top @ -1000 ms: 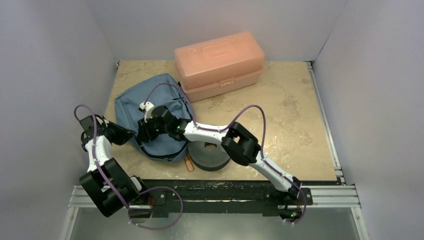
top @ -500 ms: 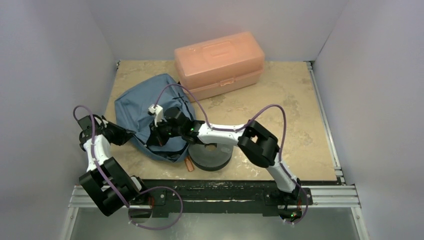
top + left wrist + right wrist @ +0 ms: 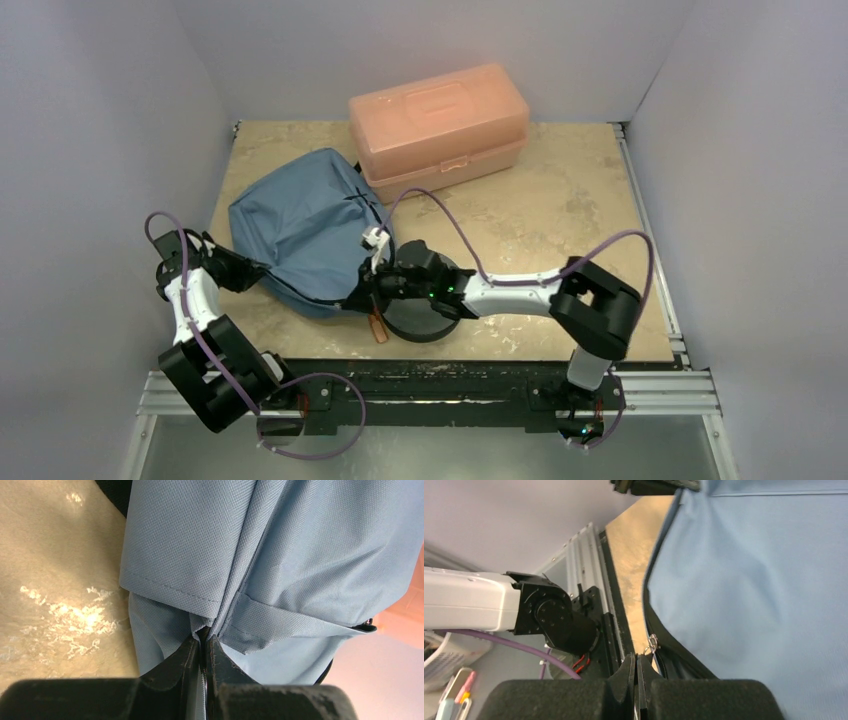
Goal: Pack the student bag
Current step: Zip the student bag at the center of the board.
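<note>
Plainly, the left claw [image 3: 204,644] pinches the student bag [image 3: 300,555] fabric.

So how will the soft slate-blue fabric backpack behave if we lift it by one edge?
Likely floppy: the slate-blue fabric backpack bunches into folds where the left gripper pinches it, so it should sag, not hold shape. Probably light: it lies slumped and creased. The woven cloth looks matte, so it may drag rather than slide.

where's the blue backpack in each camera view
top external: student bag left of centre, beside the pink box
left wrist: student bag fills the upper right, pinched by left tool
right wrist: student bag fills the right side
shared landmark: tan table top
</note>
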